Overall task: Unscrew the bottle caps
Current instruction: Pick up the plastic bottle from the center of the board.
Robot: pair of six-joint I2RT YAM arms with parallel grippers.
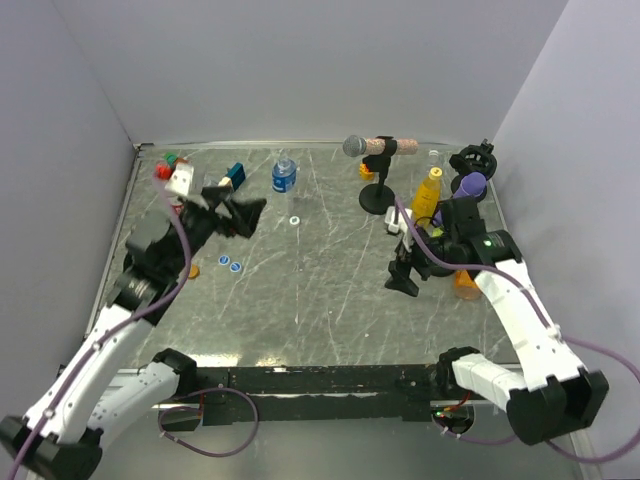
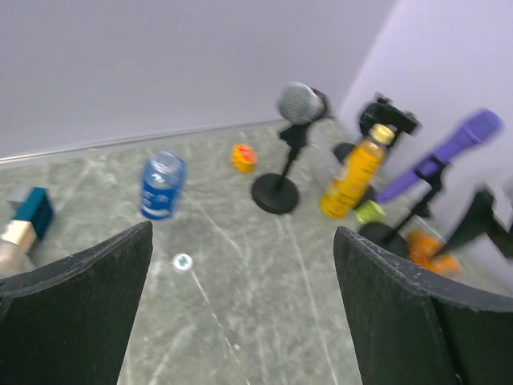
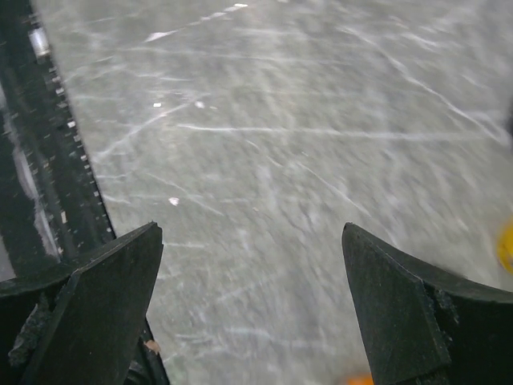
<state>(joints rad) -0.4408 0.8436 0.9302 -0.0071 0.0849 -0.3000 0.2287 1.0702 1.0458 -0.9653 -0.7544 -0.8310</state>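
L gripper hangs over far-left of table, jaws spread wide, nothing between them. R gripper sits low, right of centre, also spread wide & empty.

Blue-label bottle stands far, centre-left, just right of L gripper. White cap lies loose on the table just near of it. Blue caps lie near-left, well apart from any bottle. Yellow bottle stands far right w/ amber cap on, just beside mic stand. Orange bottle is right by R arm, partly hidden.

Risks, as I judge:
- Yellow bottle is tall & crowded by mic stand + purple mic. Reaching in could knock a stand or tip the bottle.
- Twisting a cap w/o the other gripper bracing the body → bottle spins or falls.
- R arm swinging may clip orange bottle.
- L forearm or cable could sweep loose caps.
- Can't tell if blue-label bottle's top is bare, since wrist view is blurred. A grab there may be wasted.
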